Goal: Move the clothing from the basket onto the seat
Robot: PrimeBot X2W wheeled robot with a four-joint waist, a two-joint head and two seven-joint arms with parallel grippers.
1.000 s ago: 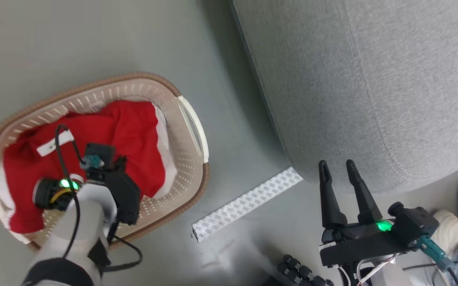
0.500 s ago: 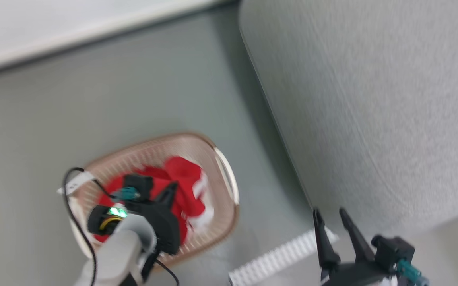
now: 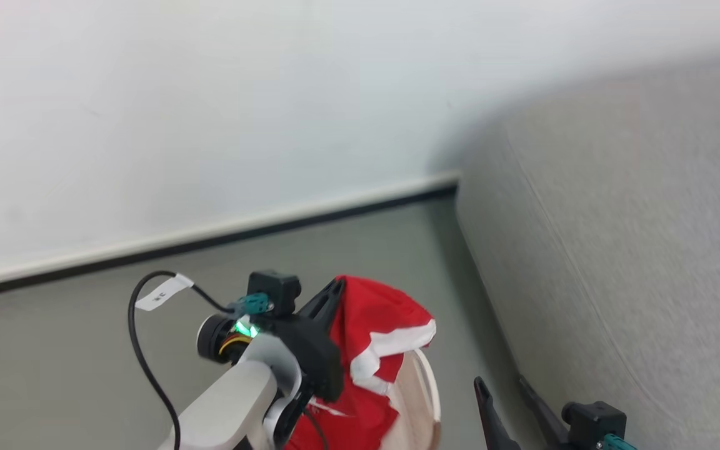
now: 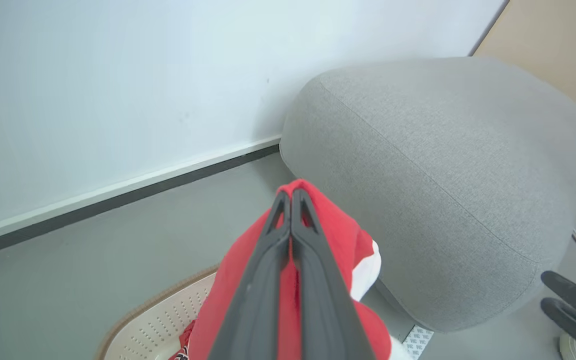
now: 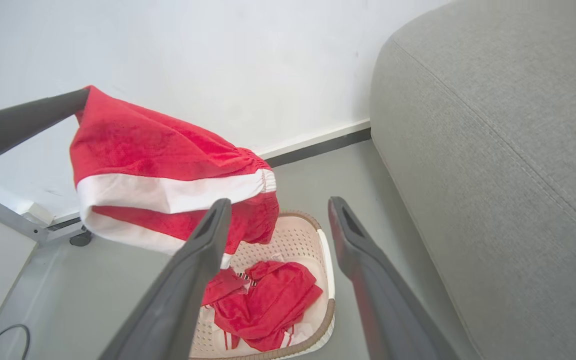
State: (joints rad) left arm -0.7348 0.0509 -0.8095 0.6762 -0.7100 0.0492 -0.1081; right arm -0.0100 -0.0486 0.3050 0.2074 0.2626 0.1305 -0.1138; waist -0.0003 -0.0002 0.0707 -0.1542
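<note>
One red garment (image 5: 158, 150) hangs above the basket (image 5: 326, 265) in my clamped left gripper (image 4: 290, 199); right gripper (image 5: 279, 201) gapes empty; lift hem clear, then over to the seat (image 5: 493, 150).

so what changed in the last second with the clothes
The left gripper, fingers shut on one red garment, has lifted it up from the basket. The other garment stays in the basket, and the right gripper stays open.
</note>
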